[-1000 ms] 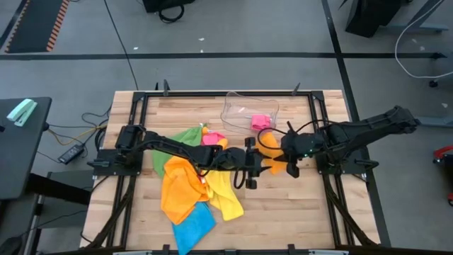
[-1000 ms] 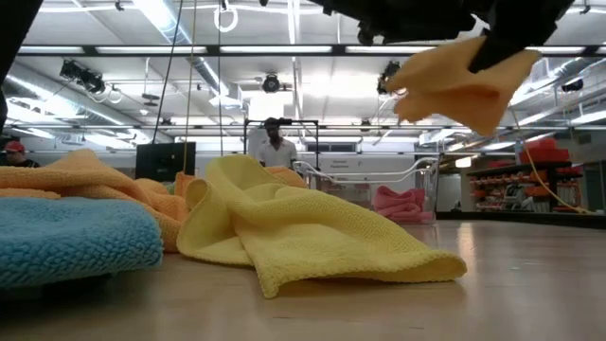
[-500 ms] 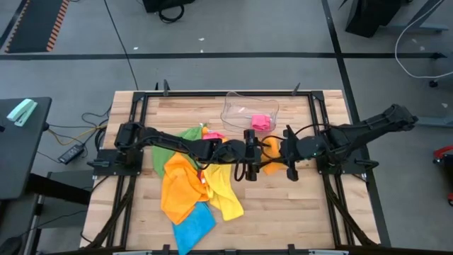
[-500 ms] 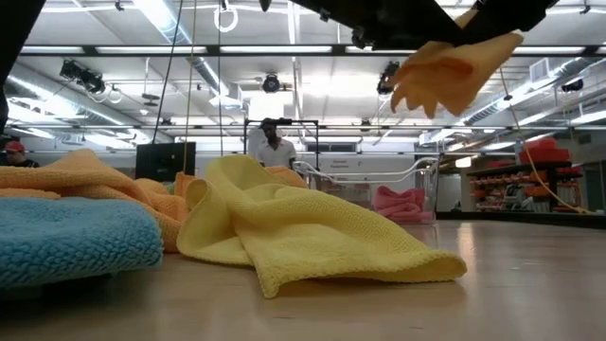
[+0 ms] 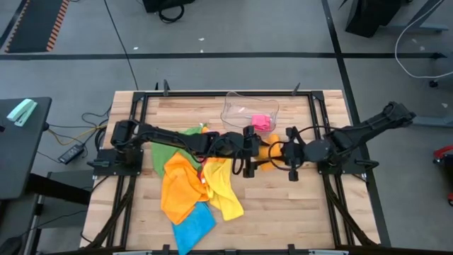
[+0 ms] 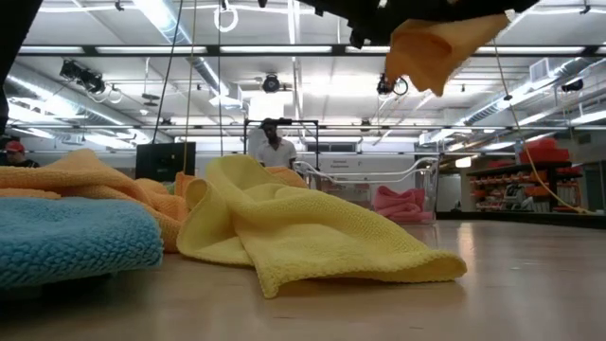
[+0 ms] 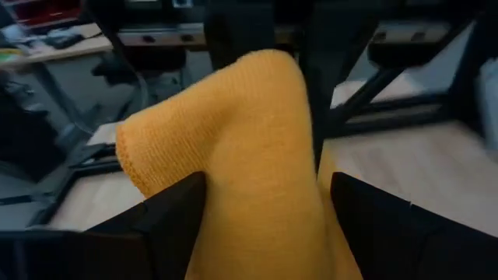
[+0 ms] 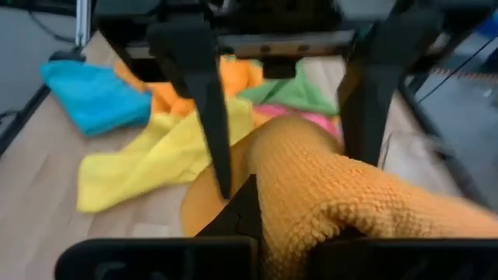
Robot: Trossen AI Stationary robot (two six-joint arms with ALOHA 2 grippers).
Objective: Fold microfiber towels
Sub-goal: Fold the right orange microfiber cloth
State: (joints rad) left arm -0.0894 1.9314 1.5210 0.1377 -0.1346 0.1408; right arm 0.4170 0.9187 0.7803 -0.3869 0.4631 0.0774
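An orange microfiber towel [image 5: 269,152] hangs in the air over the table's middle, between my two grippers. My right gripper [image 5: 282,152] is shut on it from the right. My left gripper [image 5: 256,151] is open, and in the left wrist view its fingers [image 7: 175,218] stand on either side of the orange towel [image 7: 249,155]. The low view shows the orange towel [image 6: 436,43] bunched high above the table. Yellow [image 5: 225,191], orange [image 5: 180,188], blue [image 5: 192,225], green [image 5: 173,145] and pink [image 5: 212,137] towels lie crumpled at the left. My right gripper pinches a bunched fold of the orange towel [image 8: 311,210] between its two fingers, coming level from the table's right side. The towel is lifted clear of the table and hangs toward my left gripper. Whether my left gripper's open fingers touch the cloth, I cannot tell.
A clear plastic tray [image 5: 241,106] stands at the far middle with a pink towel [image 5: 262,122] in it. Bare wood lies at the near right [image 5: 297,212]. In the low view a person [image 6: 275,147] stands in the room beyond the table.
Both grippers have gone a little up, my left one also toward the table's far edge. My right gripper has rolled with the orange towel. The towel has risen and drawn in from a spread, drooping flap to a narrower bunch.
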